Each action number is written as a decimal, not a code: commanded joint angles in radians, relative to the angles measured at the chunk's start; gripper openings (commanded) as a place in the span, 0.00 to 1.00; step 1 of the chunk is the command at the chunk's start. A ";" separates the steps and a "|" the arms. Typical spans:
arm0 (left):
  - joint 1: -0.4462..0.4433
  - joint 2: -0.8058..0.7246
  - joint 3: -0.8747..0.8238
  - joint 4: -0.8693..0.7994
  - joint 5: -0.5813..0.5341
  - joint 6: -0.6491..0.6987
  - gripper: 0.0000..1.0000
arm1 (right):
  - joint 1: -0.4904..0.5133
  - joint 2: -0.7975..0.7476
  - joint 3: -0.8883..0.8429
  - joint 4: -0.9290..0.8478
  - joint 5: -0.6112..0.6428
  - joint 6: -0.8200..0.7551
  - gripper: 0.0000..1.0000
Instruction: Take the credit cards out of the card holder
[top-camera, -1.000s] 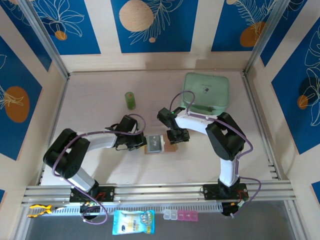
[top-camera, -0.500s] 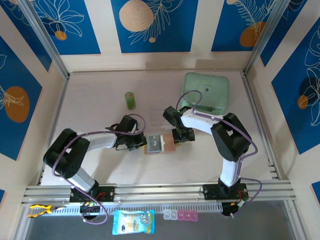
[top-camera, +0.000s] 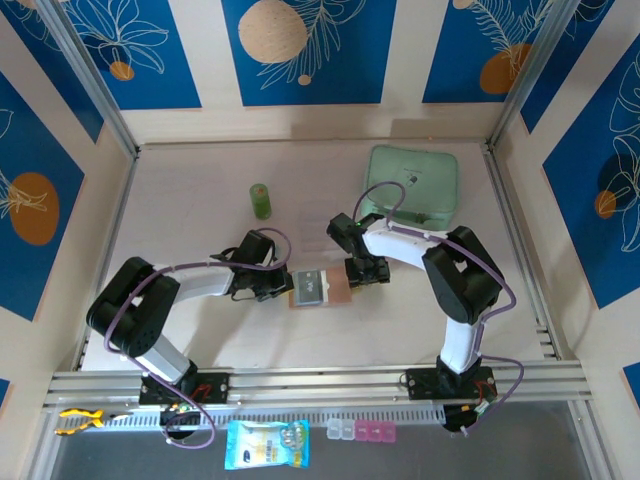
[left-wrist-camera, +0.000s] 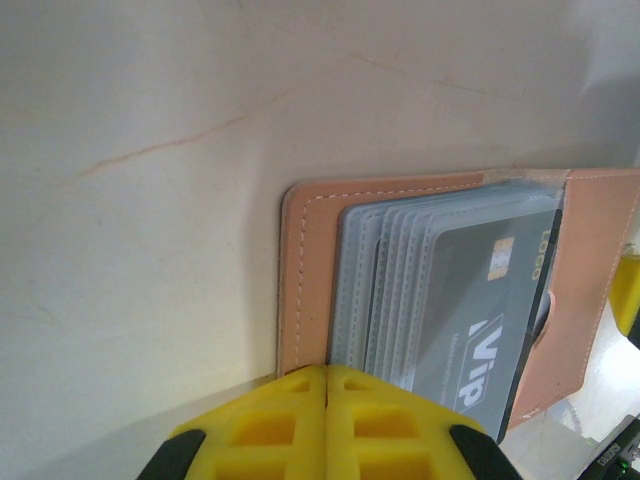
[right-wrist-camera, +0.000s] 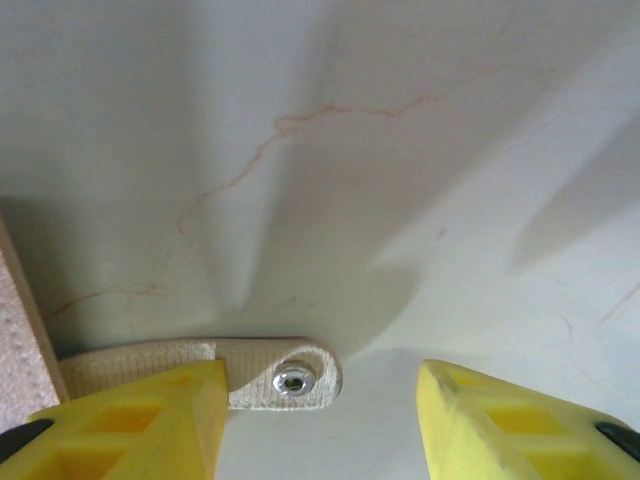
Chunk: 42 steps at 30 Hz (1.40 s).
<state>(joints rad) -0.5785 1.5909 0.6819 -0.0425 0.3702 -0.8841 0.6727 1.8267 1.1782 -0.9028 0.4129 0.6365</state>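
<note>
Pale marble-patterned tabletop (top-camera: 200, 180), blue-panelled walls. Salmon-tan leather bifold card holder (left-wrist-camera: 305, 280) lies open mid-table between the arms, with a dark grey "VIP" credit card (left-wrist-camera: 480, 320) in its clear sleeves. On the left gripper (left-wrist-camera: 327, 385) jaws are together, tips at the holder's edge. On the right gripper (right-wrist-camera: 320, 395) jaws are apart, with the snap tab (right-wrist-camera: 285, 378) between them, touching one finger.

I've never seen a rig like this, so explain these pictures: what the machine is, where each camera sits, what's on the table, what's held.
Two robot arms stand at a table. One picture looks down from above; two come from wrist cameras. The left gripper, shut, seems to pin the edge of the open card holder, a dark card in its sleeves. The right gripper stands open around the holder's snap tab. A green pouch lies farther back. Nothing is gripped.
</note>
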 joint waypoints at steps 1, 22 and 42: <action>-0.006 -0.004 0.002 -0.063 -0.020 -0.002 0.00 | 0.017 -0.069 0.053 -0.065 0.005 0.012 0.53; -0.007 -0.007 -0.004 -0.057 -0.016 -0.009 0.00 | 0.167 0.068 0.233 -0.097 -0.074 0.073 0.45; -0.007 0.000 -0.015 -0.044 -0.016 -0.010 0.00 | 0.065 0.093 0.065 0.050 -0.170 0.073 0.56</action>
<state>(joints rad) -0.5785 1.5898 0.6815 -0.0448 0.3695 -0.8848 0.7441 1.9007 1.2652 -0.8734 0.2745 0.7113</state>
